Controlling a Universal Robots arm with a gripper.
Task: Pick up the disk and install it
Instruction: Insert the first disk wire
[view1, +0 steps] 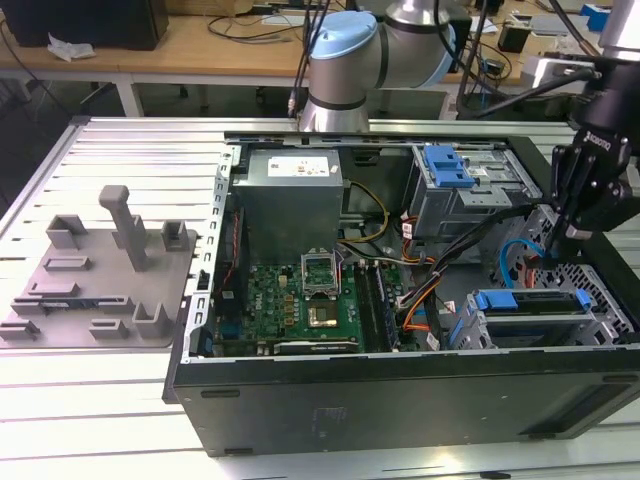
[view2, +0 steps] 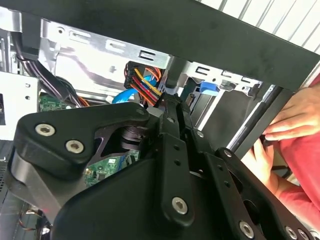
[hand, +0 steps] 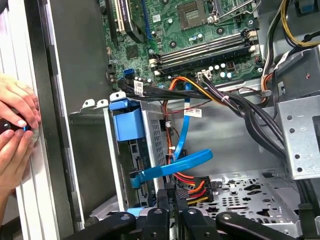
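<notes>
The disk (view1: 525, 300) already sits in the lower drive cage (view1: 610, 315) at about 4 o'clock inside the open computer case (view1: 400, 405), so picking up and slotting in look done. Whether it is fully latched I cannot tell. The gripper (view1: 548, 250) hangs at 3 o'clock, just above that cage. Its jaws look closed on something small, its tip close to the blue data cable (hand: 182, 162) and the power plug (hand: 194, 186).
</notes>
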